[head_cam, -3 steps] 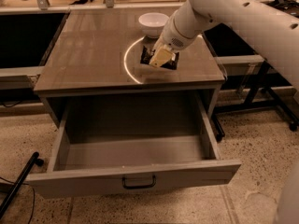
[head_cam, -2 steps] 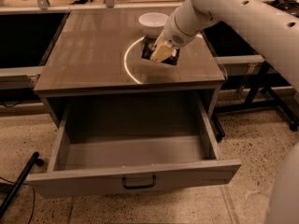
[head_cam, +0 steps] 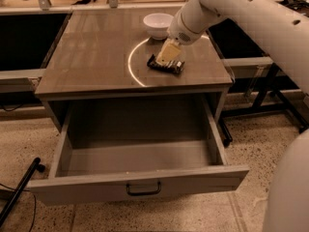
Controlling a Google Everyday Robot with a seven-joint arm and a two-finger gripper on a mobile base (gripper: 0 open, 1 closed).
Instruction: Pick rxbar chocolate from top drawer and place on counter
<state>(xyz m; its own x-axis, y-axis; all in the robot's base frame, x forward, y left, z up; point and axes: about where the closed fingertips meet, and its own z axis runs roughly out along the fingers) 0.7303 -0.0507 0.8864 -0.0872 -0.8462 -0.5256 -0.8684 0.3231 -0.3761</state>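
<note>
Find pincer (head_cam: 169, 53) right at the chocolate bar (head_cam: 159, 64), laid flat on the surface (head_cam: 96, 47) inside the bright arc (head_cam: 131, 66), near the white bowl (head_cam: 158, 24). Judge this the drop-off spot, well apart from the open top drawer (head_cam: 140, 185). Cannot tell whether clamped or released. Identify bar as small, flat, rectangular, dark-wrapped.

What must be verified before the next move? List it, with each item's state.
1. Bar lying on counter: ok.
2. Bar apart from bowl: ok.
3. Bar well back from the counter's front edge: ok.
4. Drawer open, nothing visible inside: ok.
5. Gripper, down at the bar, free of it: cannot tell.
</note>
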